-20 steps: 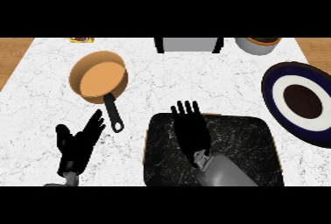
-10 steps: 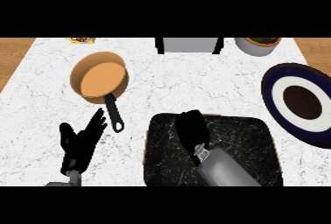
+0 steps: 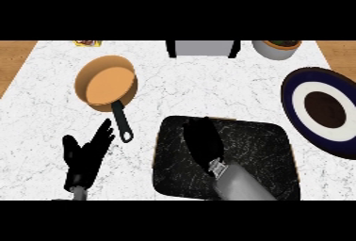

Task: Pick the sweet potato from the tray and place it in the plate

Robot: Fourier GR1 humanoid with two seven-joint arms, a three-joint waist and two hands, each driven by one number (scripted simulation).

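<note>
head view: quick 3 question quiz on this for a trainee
1. True or false: the right hand is over the tray.
2. What sits on the counter up and left of the tray? A) orange pan B) kettle C) cutting board
3. Fill in: the plate has a dark ____ rim.
Key: 1 true; 2 A; 3 blue.

Plate [image 3: 306, 77] cut off by R edge; tray [image 3: 261, 146] partly under R hand [image 3: 203, 141].
</note>
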